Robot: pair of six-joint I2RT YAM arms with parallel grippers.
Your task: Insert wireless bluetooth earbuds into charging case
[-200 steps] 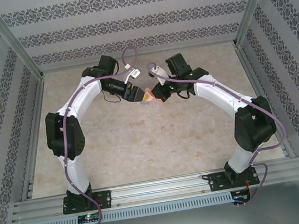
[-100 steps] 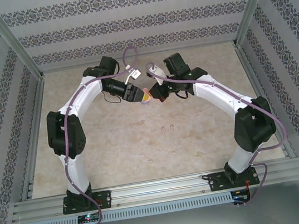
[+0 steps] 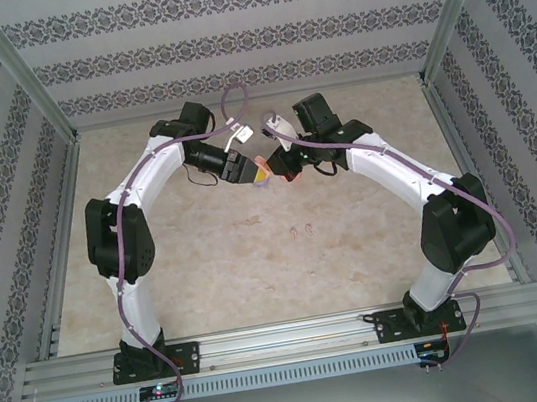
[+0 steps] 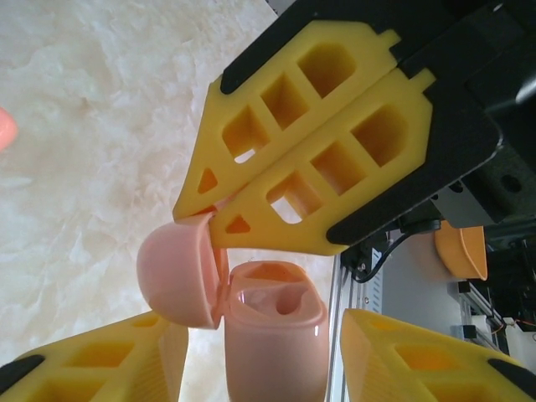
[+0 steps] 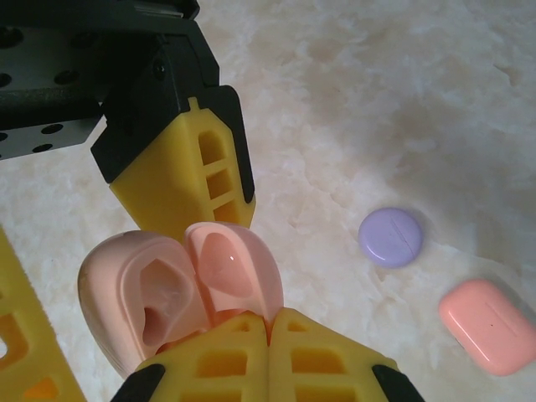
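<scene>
Right gripper [image 4: 213, 219] clenched on lid [image 4: 176, 276] of pink case [image 5: 159, 293], over table [image 3: 208, 271] toward far edge; left gripper [image 4: 264, 360] flanks body, seemingly unclamped, steadying for insertion.

Pink charging case [image 4: 275, 343] stands open (lid [image 4: 177, 272] swung aside); purple case [image 5: 390, 237], salmon case [image 5: 490, 325] lie shut

Bright, even light comes from above; shadows on the table [image 3: 218, 269] are faint and soft. Glare is limited to a small sheen on the glossy case [image 4: 276, 343]. Wrist views are sharp up close; the left one softens at far right.
</scene>
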